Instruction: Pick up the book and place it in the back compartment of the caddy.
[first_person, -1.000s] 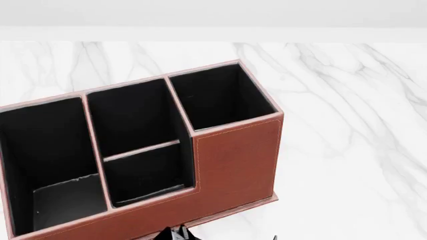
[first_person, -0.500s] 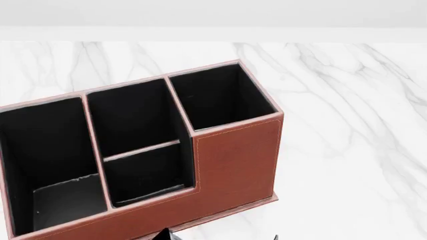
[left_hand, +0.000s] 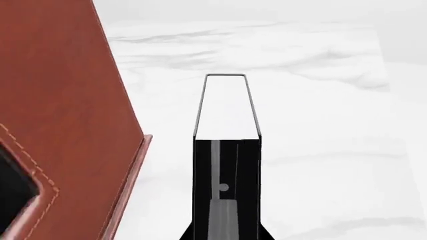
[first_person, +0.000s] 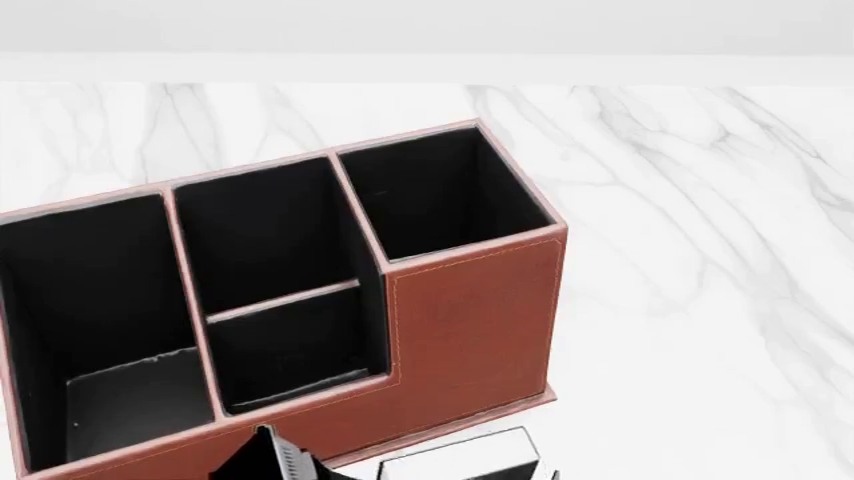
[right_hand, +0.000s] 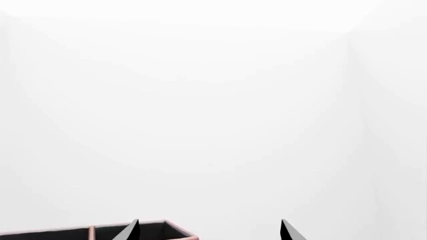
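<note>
The caddy is a red-brown organiser with a black lining and four compartments, all holding nothing. It fills the left and middle of the head view. The book, with black covers and white page edges, shows at the bottom edge just in front of the caddy's stepped front. In the left wrist view the book stands upright, with my left gripper shut on its lower part, beside the caddy's outer wall. My right gripper is open, nothing between its fingertips, with the caddy's rim beyond them.
The caddy stands on a white marble table that stretches to the right and behind it. A plain white wall runs along the table's far edge. A black part of the left arm shows below the caddy's front.
The book has risen into the bottom of the head view, where only small black tips showed before. The black arm part has shifted left and up. The caddy has not moved.
</note>
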